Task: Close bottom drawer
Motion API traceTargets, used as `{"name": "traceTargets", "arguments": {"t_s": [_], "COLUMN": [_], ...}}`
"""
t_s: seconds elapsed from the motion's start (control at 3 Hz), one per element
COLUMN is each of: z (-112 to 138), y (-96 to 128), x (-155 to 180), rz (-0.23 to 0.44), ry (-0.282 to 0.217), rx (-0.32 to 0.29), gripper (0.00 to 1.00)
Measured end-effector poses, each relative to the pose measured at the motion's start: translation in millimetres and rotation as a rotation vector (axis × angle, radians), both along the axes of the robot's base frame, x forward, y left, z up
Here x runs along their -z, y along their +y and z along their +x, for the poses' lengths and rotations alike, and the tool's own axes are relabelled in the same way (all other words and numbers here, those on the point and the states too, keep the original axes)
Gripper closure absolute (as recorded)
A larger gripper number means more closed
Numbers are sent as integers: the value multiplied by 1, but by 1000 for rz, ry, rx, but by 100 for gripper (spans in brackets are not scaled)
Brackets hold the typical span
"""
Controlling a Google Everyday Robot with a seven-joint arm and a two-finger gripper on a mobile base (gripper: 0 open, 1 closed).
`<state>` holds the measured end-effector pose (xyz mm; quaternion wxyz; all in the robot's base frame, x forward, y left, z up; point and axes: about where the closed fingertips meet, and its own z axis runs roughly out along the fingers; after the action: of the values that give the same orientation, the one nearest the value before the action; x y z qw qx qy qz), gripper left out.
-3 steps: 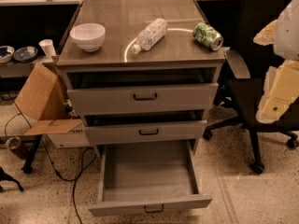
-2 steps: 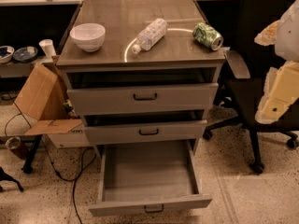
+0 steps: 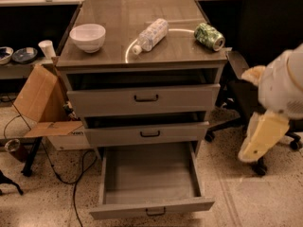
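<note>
The bottom drawer (image 3: pixel 150 207) of the grey cabinet is pulled far out. Its plain grey inside is bare and its short front panel with a small dark handle (image 3: pixel 155 212) sits near the lower edge of the camera view. The middle drawer (image 3: pixel 147 133) and top drawer (image 3: pixel 144 98) stand slightly ajar above it. My gripper (image 3: pixel 263 129), on the white and cream arm, hangs to the right of the cabinet at about middle-drawer height, apart from all the drawers.
On the cabinet top (image 3: pixel 118 18) are a white bowl (image 3: pixel 87 37), a plastic bottle (image 3: pixel 151 34) on its side and a green can (image 3: pixel 209 36) on its side. A black office chair (image 3: pixel 270 27) stands to the right. An open cardboard box (image 3: pixel 40 103) and cables (image 3: pixel 71 174) lie to the left.
My arm has moved down and a little left, nearer the cabinet's right side. The drawers and the things on top have not moved.
</note>
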<state>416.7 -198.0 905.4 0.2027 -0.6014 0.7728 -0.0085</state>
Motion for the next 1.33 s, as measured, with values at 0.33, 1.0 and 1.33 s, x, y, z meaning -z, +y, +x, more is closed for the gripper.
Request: {"name": "traceTargets", "arguments": {"t_s": [0.33,1.0,1.33], "z": [-14,-79,-95], "y": [22,85,109], "x": [67,292,373], "rz": [80,381,479], "ry": [16,194,260], "rx": [-19,-25,40], "gripper": [0,0,0]}}
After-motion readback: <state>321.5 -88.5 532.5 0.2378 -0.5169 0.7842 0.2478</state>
